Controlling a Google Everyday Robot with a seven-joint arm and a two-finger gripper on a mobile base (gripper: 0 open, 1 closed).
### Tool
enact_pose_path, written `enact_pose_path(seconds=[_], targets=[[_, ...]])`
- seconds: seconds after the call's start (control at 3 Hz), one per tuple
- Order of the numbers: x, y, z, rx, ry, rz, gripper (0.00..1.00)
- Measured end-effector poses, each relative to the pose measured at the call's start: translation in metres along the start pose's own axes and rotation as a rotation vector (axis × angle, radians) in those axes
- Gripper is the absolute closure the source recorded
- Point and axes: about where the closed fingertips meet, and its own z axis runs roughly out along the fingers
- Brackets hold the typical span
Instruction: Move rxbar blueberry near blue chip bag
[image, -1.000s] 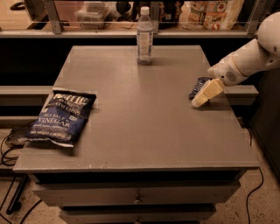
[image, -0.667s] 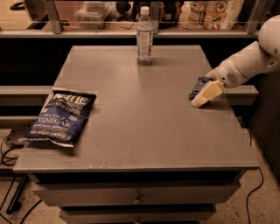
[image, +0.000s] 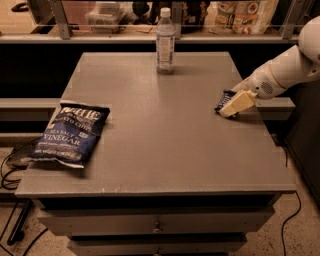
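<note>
The rxbar blueberry (image: 223, 99) is a small dark navy bar at the table's right edge, mostly covered by my gripper. My gripper (image: 233, 106), cream-coloured at the end of the white arm (image: 285, 70), reaches in from the right and sits down over the bar, touching or just above it. The blue chip bag (image: 70, 133), large, dark blue, with "Sea Salt & Vinegar" in white, lies flat at the table's front left, far from the bar and the gripper.
A clear plastic water bottle (image: 165, 42) stands upright at the back middle of the grey table (image: 160, 150). A shelf with containers and bags runs behind the table. Cables lie on the floor at the left and the right.
</note>
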Motion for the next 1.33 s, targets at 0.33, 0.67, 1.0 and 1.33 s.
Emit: enact_pose_path(seconds=[0.33,0.67,1.0,1.33], targets=[[-0.005,0.000,-0.006,0.000,0.000,0.000,0.87],[-0.005,0.000,-0.007,0.000,0.000,0.000,1.00],[-0.043,0.019,-0.023,-0.006,-0.056,-0.091,1.00],[-0.098,0.048,-0.051,-0.005,-0.125,-0.235,1.00]])
